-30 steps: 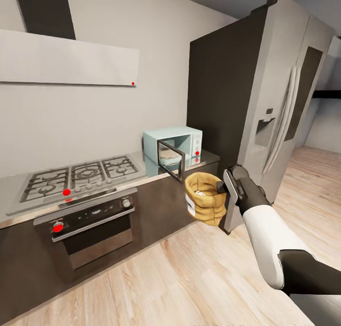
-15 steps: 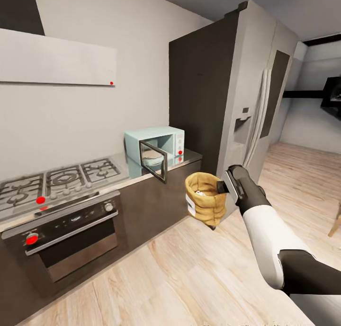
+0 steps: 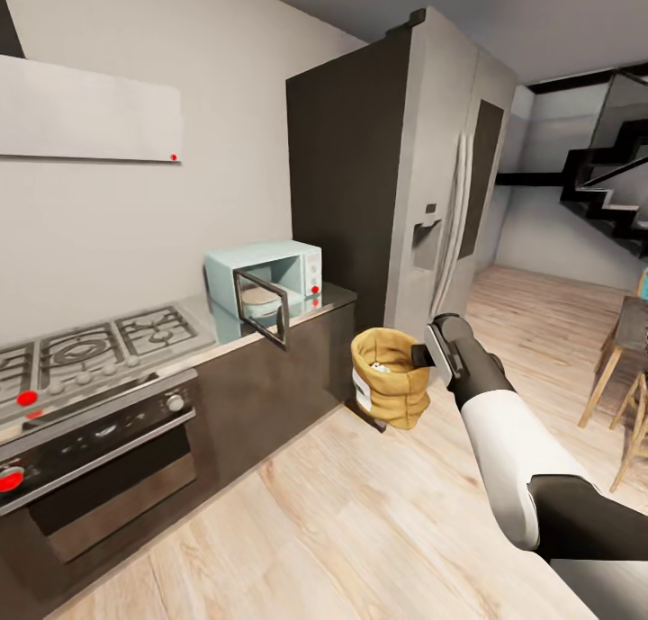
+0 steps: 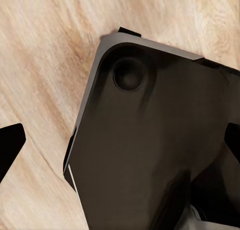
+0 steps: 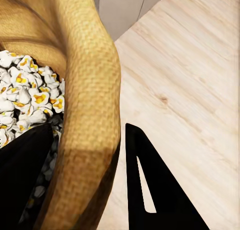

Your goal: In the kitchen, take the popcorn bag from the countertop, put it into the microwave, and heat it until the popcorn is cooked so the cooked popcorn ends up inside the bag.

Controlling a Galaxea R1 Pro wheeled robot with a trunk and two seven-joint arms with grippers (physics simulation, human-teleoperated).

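The right hand [image 3: 421, 354] grips the rolled rim of the popcorn bag [image 3: 390, 377], one finger inside and one outside the coarse, woven tan wall, holding the sack in the air above the pale wood-plank floor [image 3: 360, 512]. Puffy white-and-yellow popcorn [image 5: 22, 105] is heaped inside. The boxy pale-blue microwave [image 3: 265, 278] sits on the glossy grey countertop [image 3: 297, 318], its dark glass door swung open. In the left wrist view, the left hand's [image 4: 120, 140] dark fingertips sit wide apart, holding nothing.

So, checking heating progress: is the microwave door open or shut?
Open: the microwave door swings out over the countertop edge.
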